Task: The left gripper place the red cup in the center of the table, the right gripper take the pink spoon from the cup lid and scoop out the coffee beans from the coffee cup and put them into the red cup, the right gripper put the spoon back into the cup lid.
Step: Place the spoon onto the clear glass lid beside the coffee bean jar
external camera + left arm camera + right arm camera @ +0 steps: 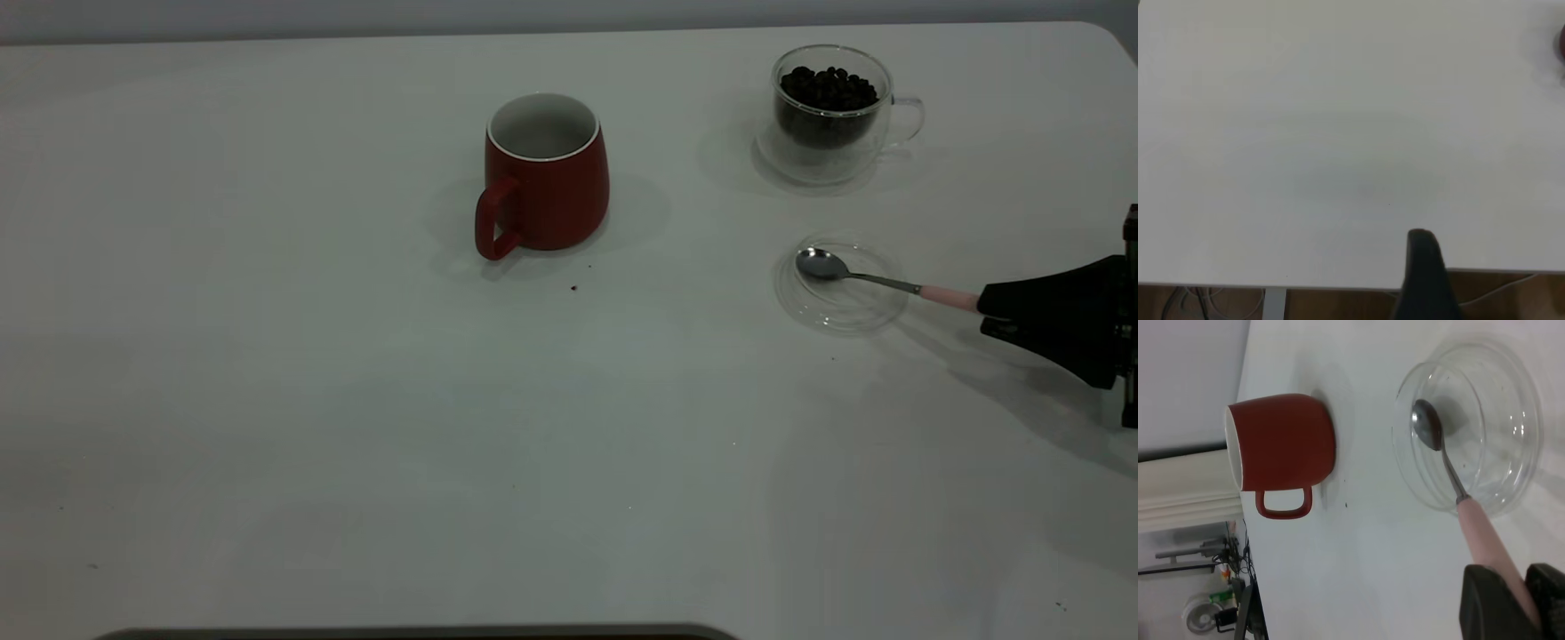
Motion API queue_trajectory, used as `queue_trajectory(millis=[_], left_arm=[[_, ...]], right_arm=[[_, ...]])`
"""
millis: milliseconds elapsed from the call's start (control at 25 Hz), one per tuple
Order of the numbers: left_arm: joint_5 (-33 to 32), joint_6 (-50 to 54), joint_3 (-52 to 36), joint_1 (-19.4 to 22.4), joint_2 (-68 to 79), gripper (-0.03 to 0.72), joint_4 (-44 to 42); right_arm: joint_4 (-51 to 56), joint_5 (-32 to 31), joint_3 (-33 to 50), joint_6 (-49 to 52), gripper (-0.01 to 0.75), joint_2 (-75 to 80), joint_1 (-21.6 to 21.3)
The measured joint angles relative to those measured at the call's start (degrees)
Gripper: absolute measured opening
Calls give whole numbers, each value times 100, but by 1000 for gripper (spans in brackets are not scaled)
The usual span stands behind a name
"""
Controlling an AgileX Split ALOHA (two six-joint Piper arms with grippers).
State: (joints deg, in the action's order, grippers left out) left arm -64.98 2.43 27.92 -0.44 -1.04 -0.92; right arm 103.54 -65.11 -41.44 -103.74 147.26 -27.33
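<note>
Past the far edge of the tabletop runs a grey wall. At the near edge lies a dark flat strip — what it is cannot be told. In the left wrist view, below the tabletop's edge, there show a brown floor, a white leg and pale cables. In the right wrist view, beyond the edge — a white ledge, dark stands with wires, a small green thing and a white round thing.

I see the pink spoon with its bowl in the cup lid, right of the upright red cup.
</note>
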Motion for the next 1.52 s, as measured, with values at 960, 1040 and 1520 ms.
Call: queue_trajectory(millis=[960, 1040, 1520], left_arm=[[0, -12, 0, 0, 0, 588, 0], [0, -12, 0, 0, 0, 588, 0], [0, -7, 0, 0, 0, 588, 0]], right_arm=[[0, 55, -91, -11, 113, 0, 6], [0, 61, -149, 11, 113, 0, 51], [0, 74, -295, 11, 113, 49, 171]])
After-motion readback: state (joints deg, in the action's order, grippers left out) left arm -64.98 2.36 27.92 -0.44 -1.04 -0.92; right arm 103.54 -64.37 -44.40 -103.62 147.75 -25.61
